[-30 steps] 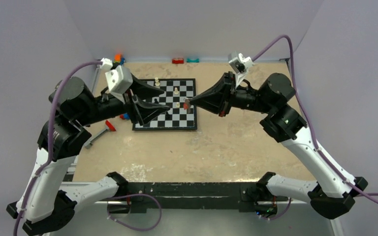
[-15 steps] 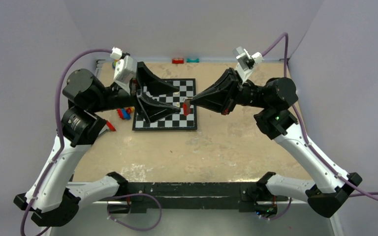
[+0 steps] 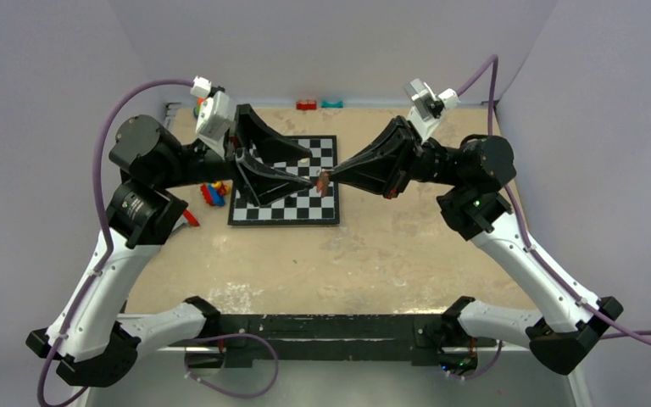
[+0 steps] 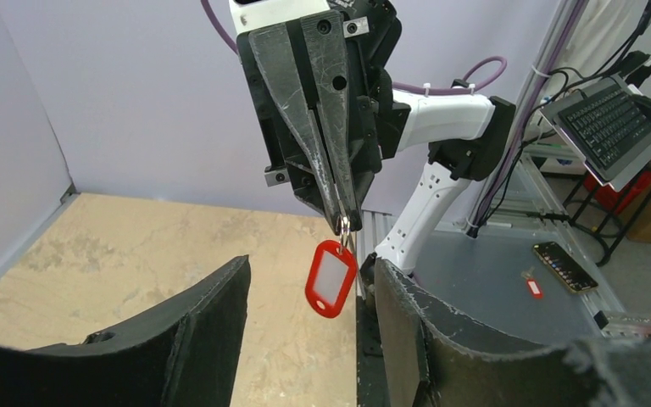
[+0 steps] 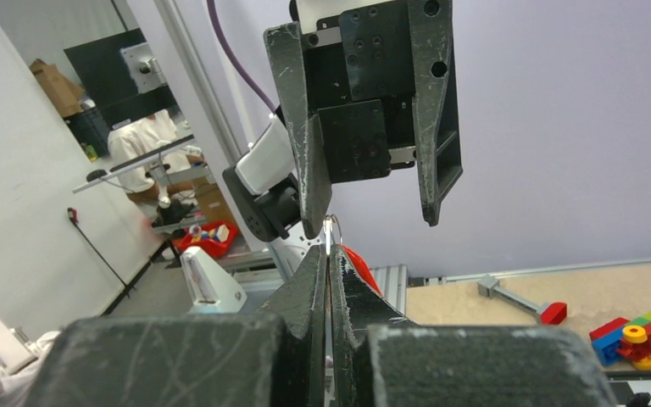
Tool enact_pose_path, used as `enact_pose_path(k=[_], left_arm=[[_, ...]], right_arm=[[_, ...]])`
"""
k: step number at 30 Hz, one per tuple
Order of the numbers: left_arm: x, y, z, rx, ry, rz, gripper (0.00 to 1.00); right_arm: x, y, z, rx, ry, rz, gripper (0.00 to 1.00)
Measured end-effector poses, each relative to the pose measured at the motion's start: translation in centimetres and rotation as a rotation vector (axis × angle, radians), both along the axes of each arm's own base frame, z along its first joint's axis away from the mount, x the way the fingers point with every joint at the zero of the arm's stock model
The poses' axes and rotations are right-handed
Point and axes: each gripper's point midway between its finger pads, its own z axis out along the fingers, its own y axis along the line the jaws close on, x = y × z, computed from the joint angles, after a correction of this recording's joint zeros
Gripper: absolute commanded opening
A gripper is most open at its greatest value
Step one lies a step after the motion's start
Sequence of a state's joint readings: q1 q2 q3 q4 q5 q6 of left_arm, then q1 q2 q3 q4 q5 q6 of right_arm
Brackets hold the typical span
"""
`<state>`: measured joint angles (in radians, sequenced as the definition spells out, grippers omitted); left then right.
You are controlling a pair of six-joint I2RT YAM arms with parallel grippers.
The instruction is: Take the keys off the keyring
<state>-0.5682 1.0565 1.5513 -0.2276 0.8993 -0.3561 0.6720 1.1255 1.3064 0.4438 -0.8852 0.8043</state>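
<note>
Above the chessboard [image 3: 281,211] my right pincer [image 3: 325,176] clamps the keyring [image 4: 344,225], tag [image 4: 331,278] dangling; my left pincer [image 3: 309,169], spread wide, should grip the tag next.

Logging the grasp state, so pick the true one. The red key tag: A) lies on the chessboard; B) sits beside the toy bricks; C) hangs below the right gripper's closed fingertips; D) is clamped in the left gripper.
C: the left wrist view shows the shut right gripper pinching the keyring, with the red key tag dangling below, clear of the open left gripper.
</note>
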Motion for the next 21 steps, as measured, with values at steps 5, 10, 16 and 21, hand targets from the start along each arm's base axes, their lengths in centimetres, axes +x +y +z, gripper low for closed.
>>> enact_pose_path(k=[5, 10, 16, 21], left_arm=[[0.48, -0.34, 0.15, 0.002, 0.002, -0.003, 0.53], [0.89, -0.63, 0.22, 0.003, 0.003, -0.006, 0.50], [0.93, -0.67, 0.28, 0.002, 0.000, -0.007, 0.47], [0.84, -0.66, 0.45, -0.002, -0.007, -0.011, 0.38]], right_arm=[[-0.05, -0.03, 0.10, 0.004, -0.001, 0.002, 0.00], [0.09, 0.09, 0.08, 0.006, -0.002, 0.003, 0.00], [0.36, 0.31, -0.10, 0.003, 0.002, 0.003, 0.00], [0.42, 0.36, -0.08, 0.005, -0.001, 0.003, 0.00]])
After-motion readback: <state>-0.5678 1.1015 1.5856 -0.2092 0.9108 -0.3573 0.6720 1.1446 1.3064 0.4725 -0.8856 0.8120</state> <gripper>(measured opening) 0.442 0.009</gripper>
